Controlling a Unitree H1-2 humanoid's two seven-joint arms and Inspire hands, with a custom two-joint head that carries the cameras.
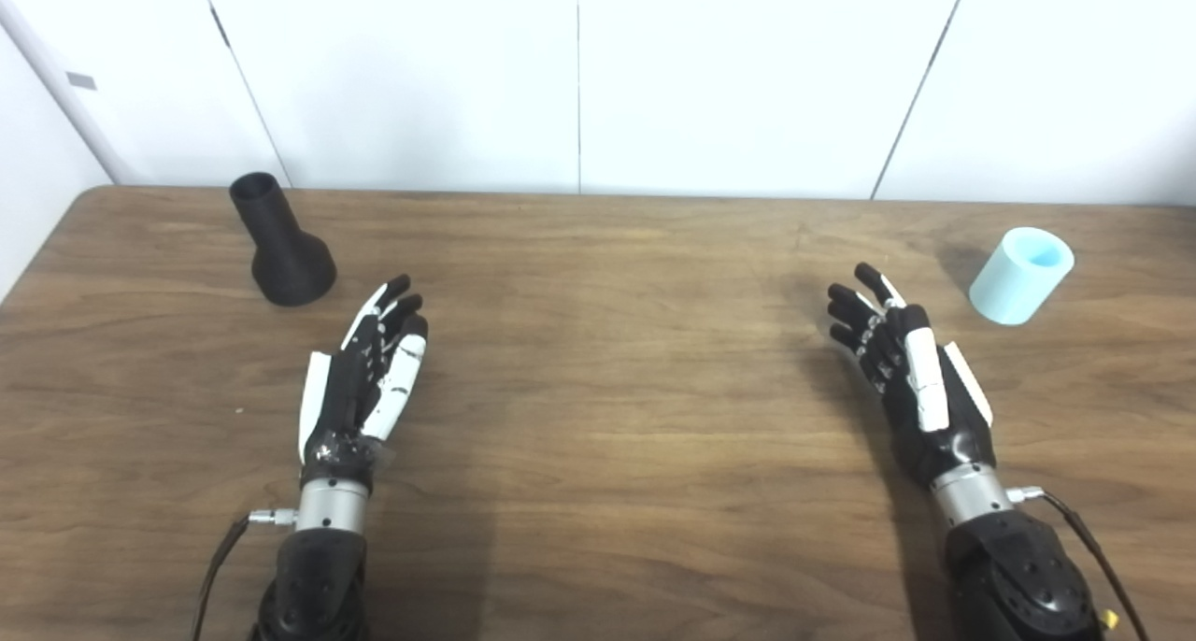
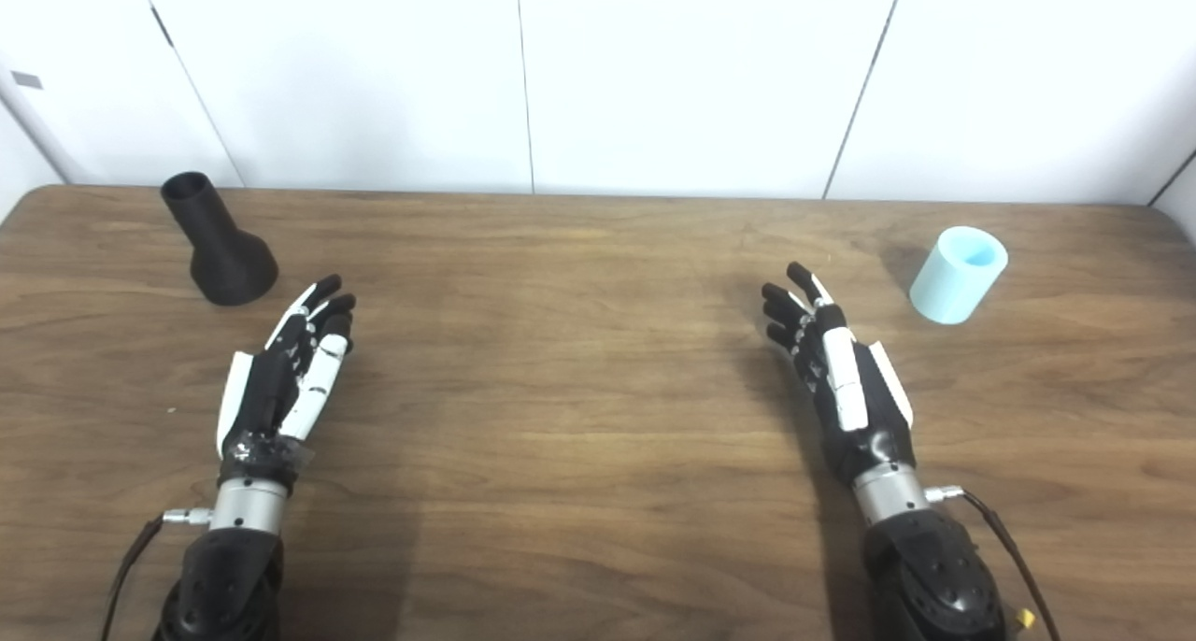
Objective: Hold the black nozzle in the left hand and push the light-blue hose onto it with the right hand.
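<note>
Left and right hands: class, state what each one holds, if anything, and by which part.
Nothing is held. The left hand and right hand are open above the table; the black nozzle and light-blue hose stand untouched.

Both forearms run out of the bottom edge in either view, so nothing above the black wrist housings shows. The brown wooden worktop [image 1: 598,417] is cut by the bottom and side edges; its near edge is out of frame. On the left robot hand [image 1: 360,379] and the right robot hand [image 1: 911,375], the palms are turned inward and mostly hidden. The inside of the black flared plastic nozzle [image 1: 280,244] is too dark to read. The far side of the light-blue cylindrical hose piece [image 1: 1020,275] is hidden.
</note>
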